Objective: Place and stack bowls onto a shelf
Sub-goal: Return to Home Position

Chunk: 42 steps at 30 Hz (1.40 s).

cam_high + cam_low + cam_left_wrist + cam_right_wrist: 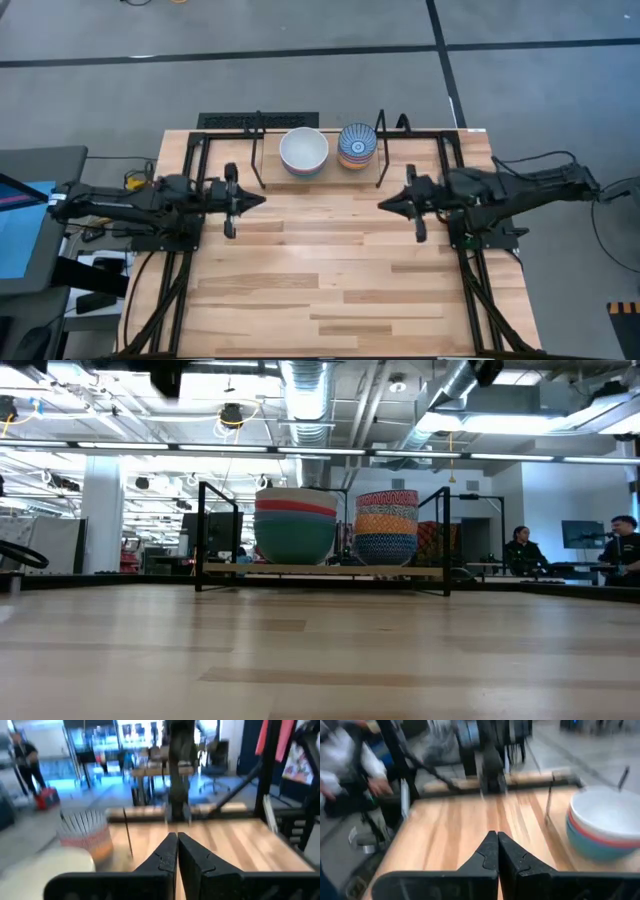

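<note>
Left gripper (258, 200): fingers pressed together, holding nothing, over the table's (330, 280) left side, tips pointing toward centre. Right gripper (385, 203): likewise pressed together and empty, over the right side, facing the left one. Both sit just near of the shelf (420, 150), apart from it.

Bowls: all that show sit on the shelf at the table's far edge, in two stacks side by side between the upright brackets. Left stack (303, 150): white on top, red beneath, green lower. Right stack (357, 145): patterned on top, a yellow band, blue-and-white at the bottom. Full count per stack hidden. No loose bowl seen on the table.

Step in hand, as judged: stowing the arms. Draw each arm back to its own side, level or rising, never toward the far edge. The brackets and stacks are the only things to clip. Fingers best held together.

Writing: none legible; no brand or label seen.
</note>
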Each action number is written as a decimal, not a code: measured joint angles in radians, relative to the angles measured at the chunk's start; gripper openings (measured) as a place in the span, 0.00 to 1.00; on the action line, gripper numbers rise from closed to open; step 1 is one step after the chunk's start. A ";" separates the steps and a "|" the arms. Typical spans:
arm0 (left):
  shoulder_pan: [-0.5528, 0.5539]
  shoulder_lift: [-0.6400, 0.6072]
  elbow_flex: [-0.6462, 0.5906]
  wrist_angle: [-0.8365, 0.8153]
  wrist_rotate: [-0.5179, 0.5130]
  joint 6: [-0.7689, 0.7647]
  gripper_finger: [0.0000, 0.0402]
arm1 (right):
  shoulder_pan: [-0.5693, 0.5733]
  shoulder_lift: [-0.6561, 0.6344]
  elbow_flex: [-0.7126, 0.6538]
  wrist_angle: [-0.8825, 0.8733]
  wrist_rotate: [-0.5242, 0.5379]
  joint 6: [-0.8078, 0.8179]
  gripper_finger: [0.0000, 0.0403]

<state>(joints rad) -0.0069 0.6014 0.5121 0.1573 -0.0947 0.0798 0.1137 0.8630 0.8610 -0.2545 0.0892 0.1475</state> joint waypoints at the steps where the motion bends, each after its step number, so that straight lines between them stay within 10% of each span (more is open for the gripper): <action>1: -0.006 -0.004 -0.042 0.033 -0.018 -0.013 0.00 | 0.023 -0.026 -0.041 0.063 0.026 0.000 0.04; 5: -0.003 -0.051 -0.152 0.191 -0.115 -0.060 0.00 | 0.086 -0.124 -0.202 0.278 0.097 0.008 0.04; 14: 0.008 -0.184 -0.175 -0.053 -0.066 -0.077 0.00 | 0.138 -0.209 -0.383 0.320 0.073 0.003 0.05; 33: 0.009 -0.447 -0.304 -0.220 -0.055 -0.092 0.00 | -0.164 -0.345 -0.714 0.753 -0.204 0.024 0.05; 42: 0.009 -0.601 -0.301 -0.372 -0.098 -0.092 0.00 | -0.137 -0.443 -0.755 0.718 -0.220 0.037 0.05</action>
<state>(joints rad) 0.0017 0.0006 0.2111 -0.2149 -0.1922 -0.0119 -0.0230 0.4200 0.1059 0.4632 -0.1310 0.1848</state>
